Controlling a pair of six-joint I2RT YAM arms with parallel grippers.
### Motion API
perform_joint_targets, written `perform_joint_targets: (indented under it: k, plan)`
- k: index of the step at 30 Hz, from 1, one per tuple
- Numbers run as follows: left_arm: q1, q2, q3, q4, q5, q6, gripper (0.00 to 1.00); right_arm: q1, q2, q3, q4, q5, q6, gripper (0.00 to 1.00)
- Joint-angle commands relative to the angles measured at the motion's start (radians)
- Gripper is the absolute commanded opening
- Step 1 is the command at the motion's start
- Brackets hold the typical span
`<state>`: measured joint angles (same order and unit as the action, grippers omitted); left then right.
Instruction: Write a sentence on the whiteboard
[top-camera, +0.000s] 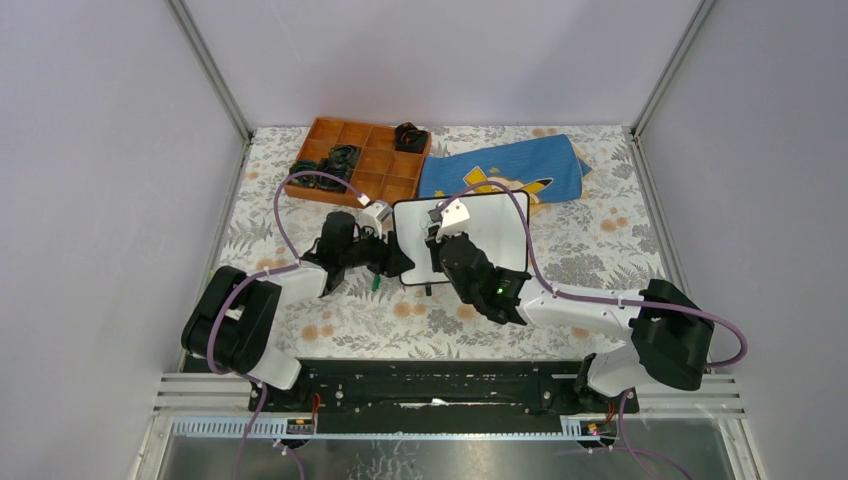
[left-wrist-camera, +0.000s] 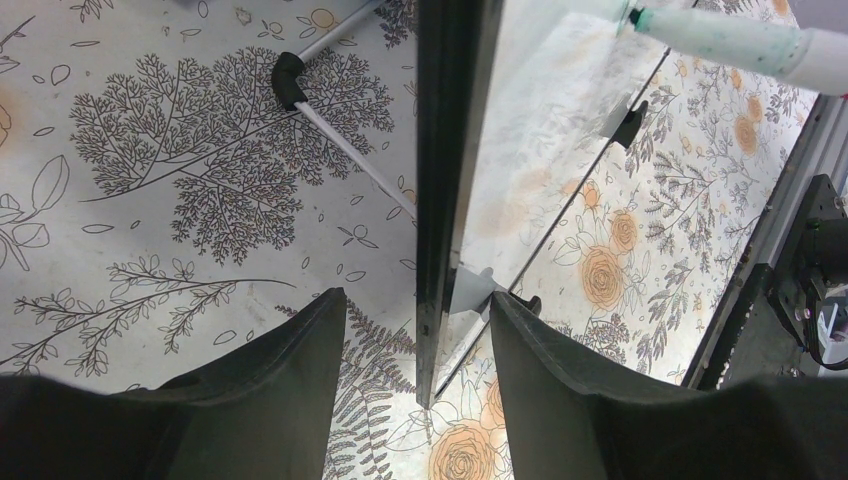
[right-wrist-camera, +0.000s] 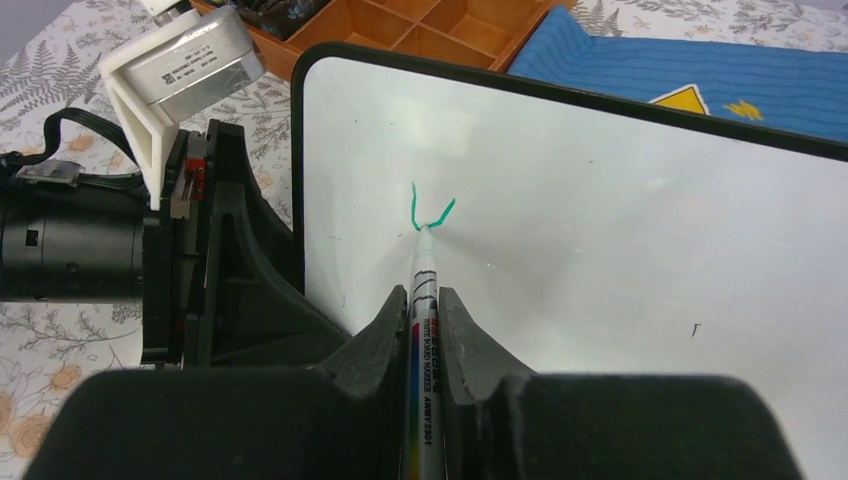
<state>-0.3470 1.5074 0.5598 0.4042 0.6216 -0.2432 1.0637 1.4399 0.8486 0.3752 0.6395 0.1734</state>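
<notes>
1. Our left gripper (left-wrist-camera: 415, 297) stands wide, straddling the whiteboard (right-wrist-camera: 600, 230) at its left edge.
2. Our right gripper (right-wrist-camera: 423, 292) pinches a marker (right-wrist-camera: 425, 262), tip touching the whiteboard.
3. We see the sentence (right-wrist-camera: 415, 205) as only one green forked stroke, upper left.

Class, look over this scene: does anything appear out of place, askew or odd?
A small dark fleck mars the whiteboard, well right of the green stroke. The blue cloth behind lies rumpled at its right end.
</notes>
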Motion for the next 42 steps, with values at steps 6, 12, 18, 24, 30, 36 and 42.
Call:
perform_joint_targets:
  k: [6, 12, 18, 24, 30, 36, 42]
  plan:
    - [-0.007, -0.023, 0.025, 0.01, -0.011, 0.026, 0.61, -0.008, 0.013, 0.015, -0.027, -0.079, 0.041, 0.0]
    - [-0.009, -0.023, 0.025, 0.009, -0.015, 0.027, 0.61, -0.008, 0.02, 0.011, -0.042, -0.106, 0.054, 0.0]
    - [-0.01, -0.021, 0.027, 0.005, -0.016, 0.029, 0.61, -0.007, -0.032, 0.005, -0.044, -0.099, 0.058, 0.0]
    - [-0.01, -0.023, 0.025, 0.004, -0.017, 0.03, 0.61, -0.008, -0.157, -0.036, -0.046, -0.051, 0.045, 0.0]
    - [-0.012, -0.02, 0.026, 0.002, -0.021, 0.03, 0.61, -0.019, -0.185, -0.059, -0.049, -0.008, 0.008, 0.0]
    - [-0.016, -0.024, 0.026, -0.006, -0.027, 0.035, 0.61, -0.023, -0.146, -0.053, -0.036, -0.02, 0.015, 0.0]
    - [-0.018, -0.021, 0.029, -0.011, -0.03, 0.036, 0.59, -0.022, -0.127, -0.049, 0.014, -0.018, 0.006, 0.0]
